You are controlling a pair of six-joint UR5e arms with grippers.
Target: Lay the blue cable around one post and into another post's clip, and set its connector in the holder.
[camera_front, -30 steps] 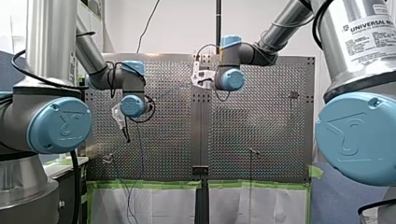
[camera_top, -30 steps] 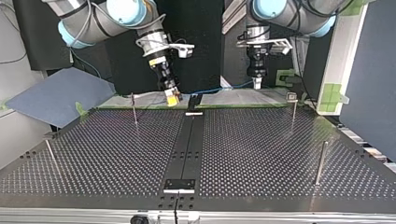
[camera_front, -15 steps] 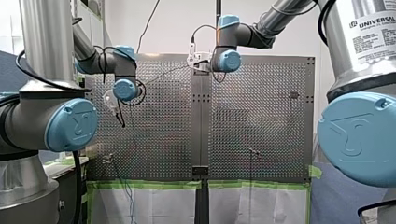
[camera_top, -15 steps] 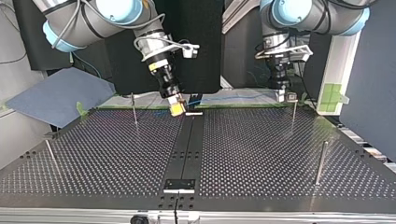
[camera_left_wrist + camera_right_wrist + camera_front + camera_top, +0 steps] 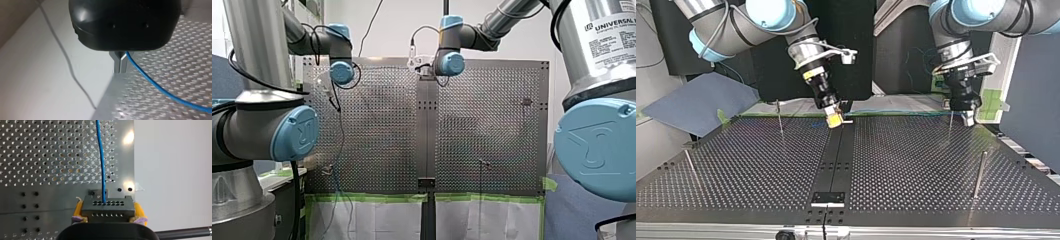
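My right gripper (image 5: 107,213) is shut on the dark grey connector (image 5: 107,208), with a yellow pad on each side of it. The blue cable (image 5: 101,157) runs straight ahead from the connector. A small holder (image 5: 92,192) sits on the plate just beyond it. In the top view my right gripper (image 5: 835,120) hangs beside the holder (image 5: 845,121) on the black middle strip. The cable (image 5: 896,113) stretches from there to my left gripper (image 5: 968,120), which is beside the clip post (image 5: 950,112). My left gripper (image 5: 120,65) has its metal fingers shut on the cable (image 5: 155,86).
Thin posts stand on the perforated table (image 5: 916,165): one (image 5: 779,117) left of the middle strip, one (image 5: 691,167) near the top view's left edge, one (image 5: 979,175) at its right. A blue-grey sheet (image 5: 701,102) lies beyond the left corner.
In the top view both grippers came lower and rightwards. My right gripper carried the connector to the holder; my left drew the cable past the clip post.
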